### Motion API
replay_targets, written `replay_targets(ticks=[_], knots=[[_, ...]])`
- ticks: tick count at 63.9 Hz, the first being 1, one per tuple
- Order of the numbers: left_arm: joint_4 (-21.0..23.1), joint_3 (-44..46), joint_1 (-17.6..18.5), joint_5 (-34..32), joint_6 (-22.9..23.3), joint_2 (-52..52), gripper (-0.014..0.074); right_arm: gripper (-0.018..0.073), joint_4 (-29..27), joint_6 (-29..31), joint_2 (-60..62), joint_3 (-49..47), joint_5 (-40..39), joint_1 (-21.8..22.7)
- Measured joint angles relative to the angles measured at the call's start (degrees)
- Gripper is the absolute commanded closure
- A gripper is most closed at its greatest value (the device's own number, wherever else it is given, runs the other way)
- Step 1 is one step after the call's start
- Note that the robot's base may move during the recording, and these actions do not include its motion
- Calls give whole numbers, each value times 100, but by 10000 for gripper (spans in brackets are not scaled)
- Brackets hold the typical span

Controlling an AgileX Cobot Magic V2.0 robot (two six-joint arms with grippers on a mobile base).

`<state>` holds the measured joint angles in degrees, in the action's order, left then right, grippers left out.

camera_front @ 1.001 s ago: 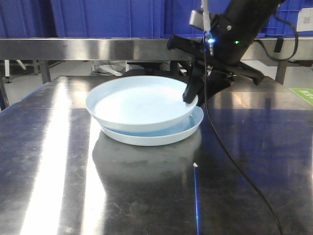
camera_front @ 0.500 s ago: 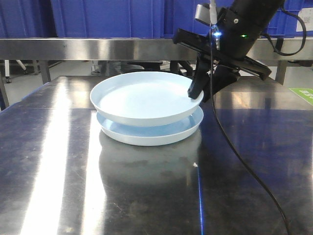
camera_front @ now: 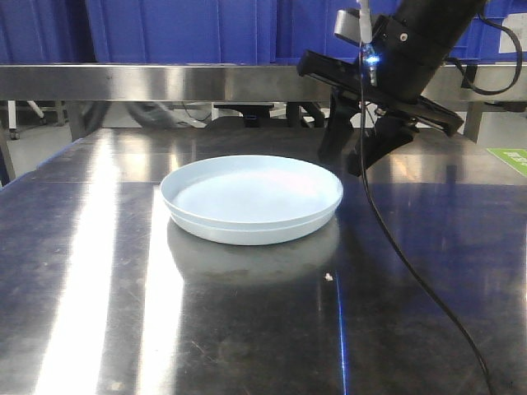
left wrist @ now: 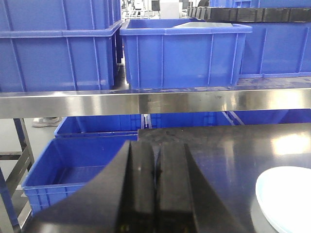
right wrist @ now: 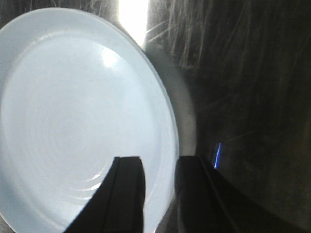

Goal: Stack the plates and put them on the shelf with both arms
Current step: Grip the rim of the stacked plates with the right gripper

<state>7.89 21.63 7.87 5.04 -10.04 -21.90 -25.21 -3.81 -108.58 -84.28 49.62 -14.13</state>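
Two plates [camera_front: 251, 197], white, nested one inside the other, sit flat on the steel tabletop [camera_front: 99, 313] a little left of centre. Only the rim of the lower one shows under the upper.

One right tool [camera_front: 346, 160] hangs just above the stack's far right rim, released. In the wrist view, its two fingers [right wrist: 129, 194] stand apart, one over the plate's inside and one outside the edge. Contact with the rim cannot be told.

One left tool [left wrist: 156, 148] is clenched on nothing, its two fingers pressed together, with the plates low at its right.

One shelf [left wrist: 146, 102] bar runs behind the tabletop. Three blue bins [left wrist: 184, 53] stand on it, with more below, count unclear.

One black cable [camera_front: 412, 271] trails from the right arm over the tabletop.
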Motion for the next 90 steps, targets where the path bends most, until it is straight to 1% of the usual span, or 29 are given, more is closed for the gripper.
replay_targets(ticks=[9, 25, 46, 59, 73, 90], knots=[[0, 0, 0, 0, 0, 0, 516, 244, 67, -8, 0, 50, 13, 0], [-9, 0, 0, 0, 0, 0, 516, 244, 149, -8, 0, 459, -99, 0], [-9, 0, 0, 0, 0, 0, 516, 244, 139, -8, 0, 498, -279, -69], [-9, 0, 0, 0, 0, 0, 516, 181, 93, -8, 0, 508, -400, -171], [-9, 0, 0, 0, 0, 0, 516, 180, 7, -8, -92, 508, -412, -193], [-9, 0, 0, 0, 0, 0, 516, 186, -36, -8, -92, 508, -614, -193]])
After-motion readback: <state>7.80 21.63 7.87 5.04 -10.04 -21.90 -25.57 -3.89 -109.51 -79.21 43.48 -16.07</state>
